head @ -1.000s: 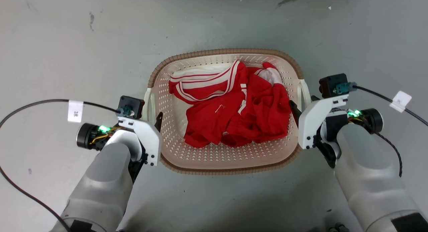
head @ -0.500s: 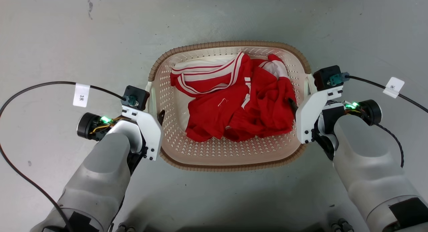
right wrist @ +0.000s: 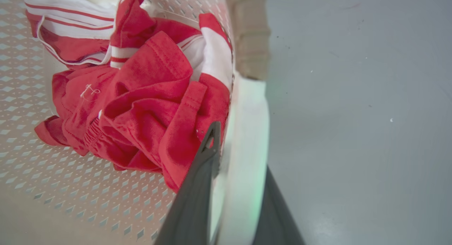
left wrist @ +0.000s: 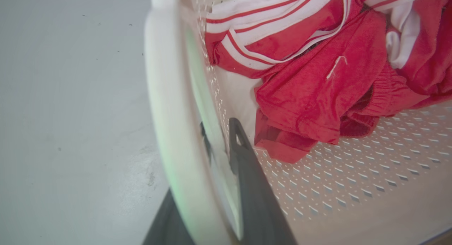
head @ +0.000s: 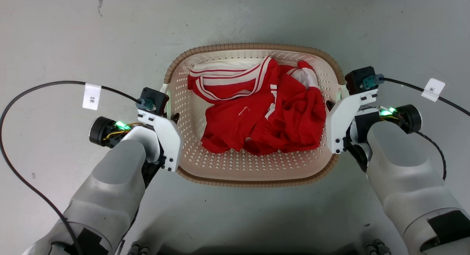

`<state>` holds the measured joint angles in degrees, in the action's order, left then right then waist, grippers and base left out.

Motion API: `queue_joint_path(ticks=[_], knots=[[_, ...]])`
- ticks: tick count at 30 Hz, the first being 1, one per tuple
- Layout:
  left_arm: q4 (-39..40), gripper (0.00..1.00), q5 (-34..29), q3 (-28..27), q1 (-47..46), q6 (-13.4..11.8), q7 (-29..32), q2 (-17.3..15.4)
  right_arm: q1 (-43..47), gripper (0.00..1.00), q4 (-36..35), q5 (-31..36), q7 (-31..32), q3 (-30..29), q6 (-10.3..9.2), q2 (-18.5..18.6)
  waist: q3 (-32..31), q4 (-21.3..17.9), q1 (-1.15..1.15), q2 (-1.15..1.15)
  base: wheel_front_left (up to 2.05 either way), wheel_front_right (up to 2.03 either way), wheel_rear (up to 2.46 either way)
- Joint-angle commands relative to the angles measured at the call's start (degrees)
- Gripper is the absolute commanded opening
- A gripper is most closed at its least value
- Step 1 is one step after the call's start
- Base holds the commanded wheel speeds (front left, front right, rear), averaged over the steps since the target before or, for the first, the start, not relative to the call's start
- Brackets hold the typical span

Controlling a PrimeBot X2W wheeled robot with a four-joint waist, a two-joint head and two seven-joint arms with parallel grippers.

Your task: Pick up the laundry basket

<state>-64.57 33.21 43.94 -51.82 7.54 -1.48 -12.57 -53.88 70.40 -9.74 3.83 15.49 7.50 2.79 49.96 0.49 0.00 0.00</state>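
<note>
Your left fingers (left wrist: 247, 160) and right fingers (right wrist: 201, 174) were clamped on laundry basket (head: 253, 181) handles (left wrist: 159, 96); uneven lift could've slipped one, dumping red clothes (head: 257, 115).

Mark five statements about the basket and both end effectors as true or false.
1. The laundry basket holds red and white clothes. True.
2. A wooden table lies beneath the basket. False: a grey floor lies beneath it.
3. The left end effector straddles the white left handle, with one finger inside the basket and one outside. True.
4. The right end effector grips the red clothes. False: its fingers straddle the white right handle, and the clothes lie beside the inner finger.
5. The basket's rim is blue. False: it is brown, with a woven look.
</note>
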Motion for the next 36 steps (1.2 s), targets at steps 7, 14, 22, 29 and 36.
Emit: queue_joint_path(ticks=[7,14,22,29,36], knots=[[1.18,0.0,3.41,5.39,-0.46,-0.14,2.29,-0.03,0.61,0.0,1.57,1.8,0.7,-1.08,-0.01,0.2,-3.85,0.49,0.0,0.0,0.0,0.0,0.0],[4.13,0.0,9.2,11.03,1.34,-0.06,7.7,-1.99,1.39,0.0,2.73,2.12,6.56,-2.06,-0.02,0.25,-11.89,-0.42,0.0,0.0,0.0,0.0,0.0],[9.64,0.0,17.9,18.18,4.1,-0.05,17.12,-5.83,3.42,0.0,3.21,3.17,15.58,-1.83,-0.05,0.41,-24.26,-1.1,0.0,0.0,0.0,0.0,0.0],[13.16,0.0,23.77,22.98,5.68,-0.05,23.24,-8.88,5.99,0.0,3.43,1.16,23.31,0.93,-0.06,0.65,-33.2,-1.46,0.0,0.0,0.0,0.0,0.0],[16.7,0.0,29.38,26.98,7.13,-0.05,29.89,-11.66,8.01,0.0,2.2,-4.9,32.22,4.8,-0.05,0.75,-41.5,-1.75,0.0,0.0,0.0,0.0,0.0]])
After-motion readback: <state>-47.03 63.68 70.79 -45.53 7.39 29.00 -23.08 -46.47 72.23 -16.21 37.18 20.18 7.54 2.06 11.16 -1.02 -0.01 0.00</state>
